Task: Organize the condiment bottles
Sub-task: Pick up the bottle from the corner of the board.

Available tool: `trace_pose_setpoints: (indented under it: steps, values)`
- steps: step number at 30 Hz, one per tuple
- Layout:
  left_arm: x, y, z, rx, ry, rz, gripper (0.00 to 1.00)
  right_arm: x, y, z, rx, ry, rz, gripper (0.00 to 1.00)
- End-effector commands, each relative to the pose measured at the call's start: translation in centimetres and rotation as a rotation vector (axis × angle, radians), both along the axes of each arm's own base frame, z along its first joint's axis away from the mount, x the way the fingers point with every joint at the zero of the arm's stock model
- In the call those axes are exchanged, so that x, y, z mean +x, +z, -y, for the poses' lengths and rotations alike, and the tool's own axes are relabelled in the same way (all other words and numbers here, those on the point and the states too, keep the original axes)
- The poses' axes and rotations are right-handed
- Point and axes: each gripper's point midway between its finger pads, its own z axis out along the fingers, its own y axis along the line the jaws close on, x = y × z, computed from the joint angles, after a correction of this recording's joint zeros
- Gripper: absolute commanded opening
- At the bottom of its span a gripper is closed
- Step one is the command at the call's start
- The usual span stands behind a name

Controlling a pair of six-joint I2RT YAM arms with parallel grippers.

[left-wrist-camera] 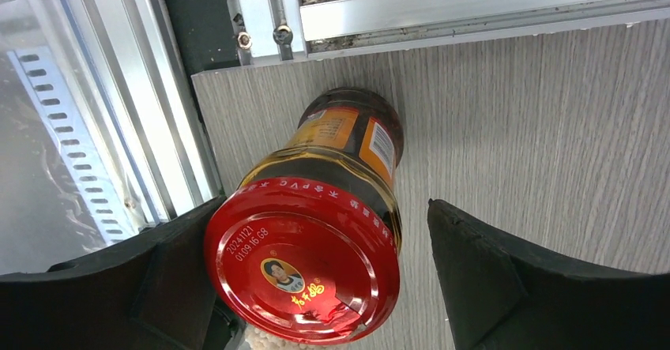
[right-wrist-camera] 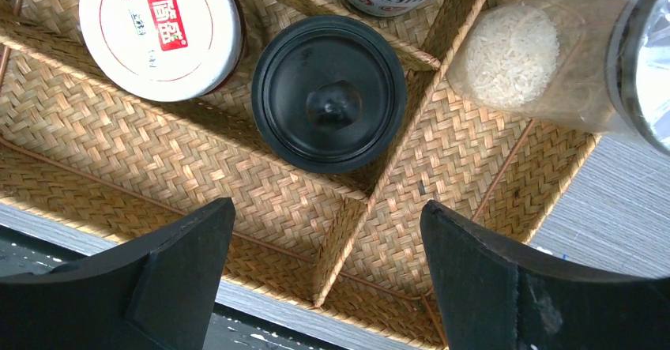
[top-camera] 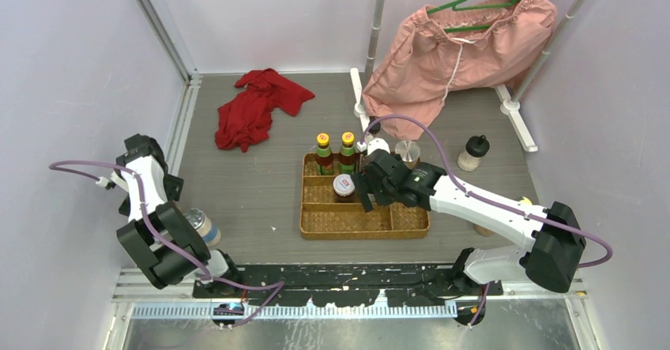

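Inside the wicker tray (top-camera: 371, 222), toward its far-left corner, two yellow-capped sauce bottles (top-camera: 323, 156) stand side by side. A white-lidded jar (top-camera: 343, 186) sits just nearer than them, and the right wrist view adds a black-lidded jar (right-wrist-camera: 329, 93) in the same compartment. By my judgement well under half the sorting is done, since the tray's near compartment shows nothing in it. In the tray's right-hand compartment stands a silver-lidded jar, with a black-capped shaker near it. Another black-capped shaker (top-camera: 474, 152) waits off the tray's far-right side, and a red-lidded jar (left-wrist-camera: 304, 263) stands well to its left. The right arm (top-camera: 482, 208) hangs over the tray with its jaws spread wide and holding nothing, above a woven divider beside the black-lidded jar. The left arm (top-camera: 150, 208) has its jaws wide on either side of the red-lidded jar, one close against the lid and the other apart, so it is not gripped. That jar stands close to the surface's edge and the aluminium frame (left-wrist-camera: 474, 10), leaving little room on that side. Toward the tray's left side the surface is bare, and the red cloth (top-camera: 257, 113) lies well beyond it.
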Motion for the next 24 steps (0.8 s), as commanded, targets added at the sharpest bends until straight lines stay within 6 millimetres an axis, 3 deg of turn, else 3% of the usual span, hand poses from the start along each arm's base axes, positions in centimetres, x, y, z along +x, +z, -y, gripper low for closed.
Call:
trace_pose_setpoints:
  steps: [1, 13, 20, 24]
  values:
    - [0.5, -0.2, -0.4, -0.004, 0.009, 0.024, 0.92, 0.5, 0.5, -0.5, 0.026, 0.002, 0.021, 0.93]
    - [1.5, -0.8, 0.1, -0.048, -0.025, 0.052, 0.68, 0.7, 0.7, -0.4, 0.025, -0.004, 0.029, 0.93]
    - [3.6, -1.4, 1.0, -0.117, -0.098, 0.133, 0.52, 0.7, 0.8, -0.3, 0.026, -0.009, 0.032, 0.93]
    - [4.8, -1.6, 1.4, -0.150, -0.135, 0.170, 0.49, 0.7, 0.9, -0.3, 0.030, -0.010, 0.035, 0.93]
